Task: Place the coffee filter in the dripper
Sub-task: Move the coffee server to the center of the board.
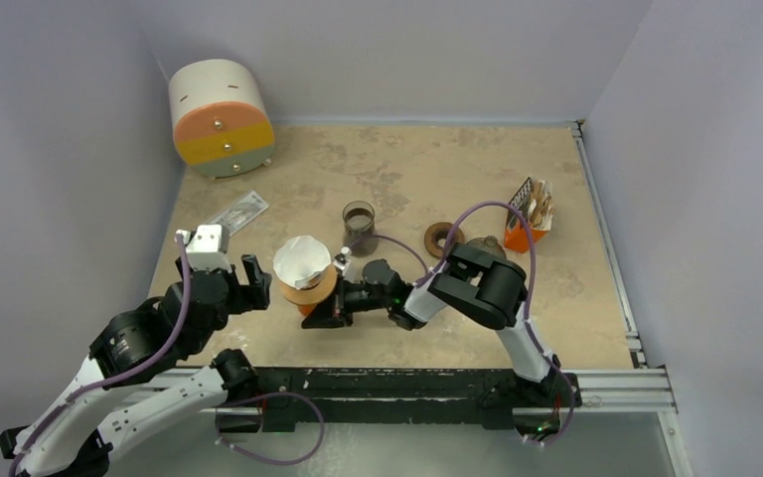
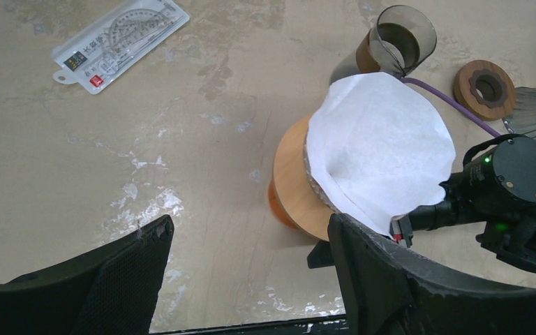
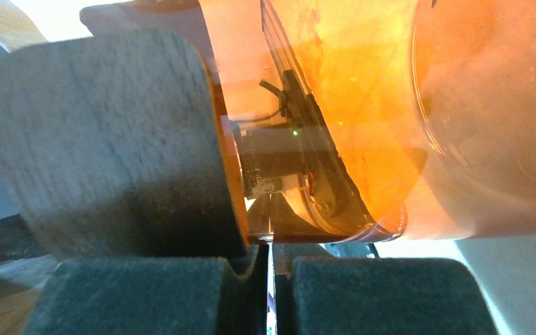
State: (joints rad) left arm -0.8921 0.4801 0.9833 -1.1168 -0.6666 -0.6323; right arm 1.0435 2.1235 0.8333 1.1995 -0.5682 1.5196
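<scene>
Left claw (image 2: 251, 230) gaping | white filter (image 2: 380, 150) in dripper (image 2: 289, 185), seemingly seated

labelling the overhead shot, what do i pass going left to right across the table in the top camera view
protractor packet → coffee filter → smoky glass cup → wooden ring → orange box

left gripper (image 2: 250, 230): black, textured | arms (image 1: 129, 343): black-white | cables (image 1: 187, 283): purple
</scene>
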